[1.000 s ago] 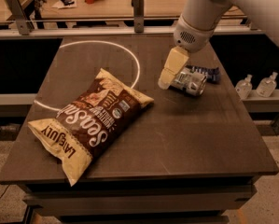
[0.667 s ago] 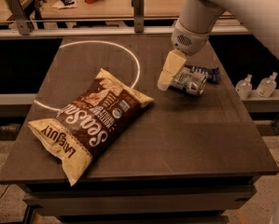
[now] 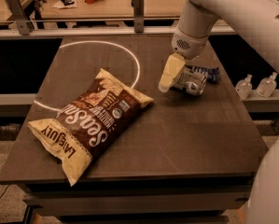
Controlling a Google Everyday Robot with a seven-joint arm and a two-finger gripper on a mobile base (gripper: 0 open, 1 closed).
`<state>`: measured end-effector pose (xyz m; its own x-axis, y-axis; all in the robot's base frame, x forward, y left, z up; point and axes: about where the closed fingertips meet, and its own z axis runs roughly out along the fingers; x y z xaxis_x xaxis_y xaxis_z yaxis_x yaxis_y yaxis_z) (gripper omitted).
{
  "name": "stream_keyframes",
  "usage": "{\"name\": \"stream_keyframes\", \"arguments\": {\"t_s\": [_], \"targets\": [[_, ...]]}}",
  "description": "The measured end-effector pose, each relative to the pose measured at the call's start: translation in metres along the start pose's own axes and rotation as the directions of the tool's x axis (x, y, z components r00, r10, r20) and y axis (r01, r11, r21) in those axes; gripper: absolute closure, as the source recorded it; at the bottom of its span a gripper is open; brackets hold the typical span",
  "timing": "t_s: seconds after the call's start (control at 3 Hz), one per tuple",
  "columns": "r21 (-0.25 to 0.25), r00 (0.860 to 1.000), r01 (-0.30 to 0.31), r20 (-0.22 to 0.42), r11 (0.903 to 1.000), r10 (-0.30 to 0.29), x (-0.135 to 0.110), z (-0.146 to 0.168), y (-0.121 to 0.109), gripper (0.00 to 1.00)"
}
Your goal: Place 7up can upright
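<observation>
End effector [image 3: 175, 78] low over tabletop [image 3: 190, 139] near far right edge, grip state cannot be told | chip bag [image 3: 90, 120] front-left | 7up can [image 3: 191, 81] on its side, touching end effector's right | blue wrapper [image 3: 210, 72] just behind can

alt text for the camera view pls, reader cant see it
A robot gripper is down at a 7up can tipped on its side at the far right of a dark table, a blue wrapper just behind. A big brown-and-yellow Late July chip bag lies front left, over a white circle.
</observation>
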<state>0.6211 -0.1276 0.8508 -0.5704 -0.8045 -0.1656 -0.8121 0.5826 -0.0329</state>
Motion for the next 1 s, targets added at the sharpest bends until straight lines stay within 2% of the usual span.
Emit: {"name": "stream_keyframes", "arguments": {"t_s": [0.67, 1.0], "targets": [[-0.041, 0.998, -0.048, -0.04, 0.998, 0.047, 0.013, 0.019, -0.001, 0.0], [-0.032, 0.998, -0.057, -0.043, 0.9979, 0.056, 0.02, 0.016, 0.0, 0.16]]}}
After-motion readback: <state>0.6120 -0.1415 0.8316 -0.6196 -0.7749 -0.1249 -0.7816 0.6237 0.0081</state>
